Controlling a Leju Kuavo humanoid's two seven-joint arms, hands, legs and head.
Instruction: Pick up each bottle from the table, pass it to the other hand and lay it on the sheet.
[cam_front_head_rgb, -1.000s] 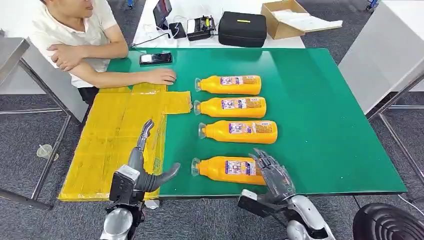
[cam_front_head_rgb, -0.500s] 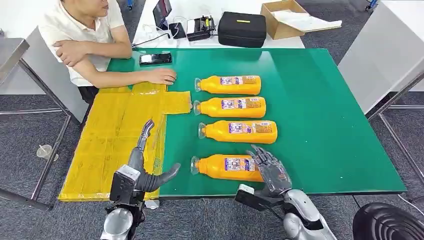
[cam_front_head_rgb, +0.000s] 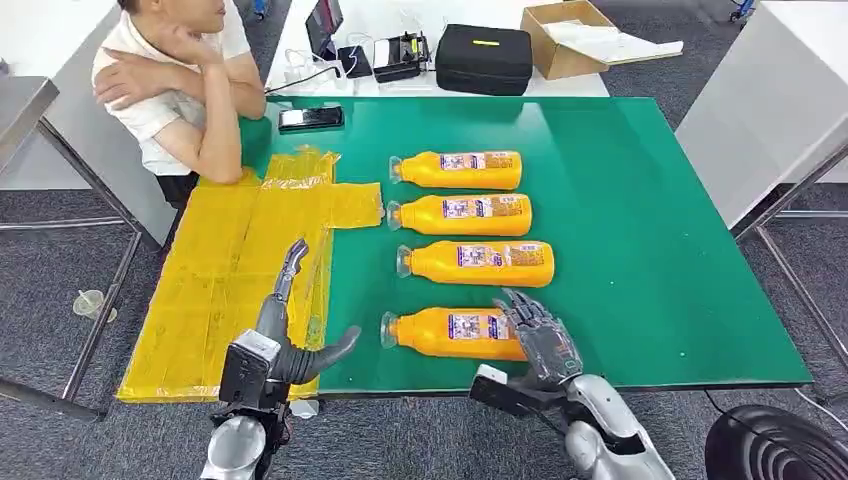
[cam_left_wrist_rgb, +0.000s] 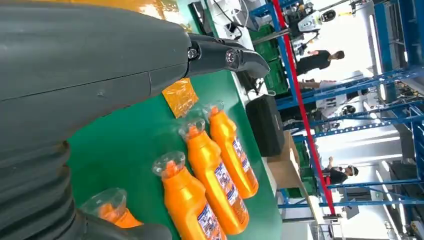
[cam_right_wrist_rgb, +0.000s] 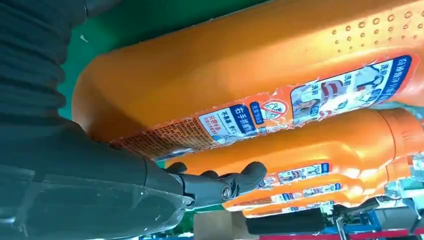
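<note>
Four orange bottles lie on their sides in a column on the green table (cam_front_head_rgb: 650, 250), caps pointing toward the yellow sheet (cam_front_head_rgb: 230, 270). My right hand (cam_front_head_rgb: 540, 340) sits at the base end of the nearest bottle (cam_front_head_rgb: 450, 334), fingers spread over it; the bottle rests on the table. Seen from the right wrist, that bottle (cam_right_wrist_rgb: 240, 65) lies close against the palm with the fingers (cam_right_wrist_rgb: 220, 185) stretched along it. My left hand (cam_front_head_rgb: 285, 330) hovers open over the sheet's near right edge, holding nothing. The left wrist view has the other bottles (cam_left_wrist_rgb: 212, 180) beyond the hand (cam_left_wrist_rgb: 100, 65).
A person (cam_front_head_rgb: 180, 80) sits at the far left corner, elbow on the table beside the sheet. A phone (cam_front_head_rgb: 311, 117) lies near them. Behind the table are a black case (cam_front_head_rgb: 486, 57) and a cardboard box (cam_front_head_rgb: 575, 35). The green surface to the right of the bottles is bare.
The person lifted their hand off the sheet and raised it to their chin; the sheet's far edge crumpled. My right hand crept slightly further onto the nearest bottle's base. My left hand stayed still.
</note>
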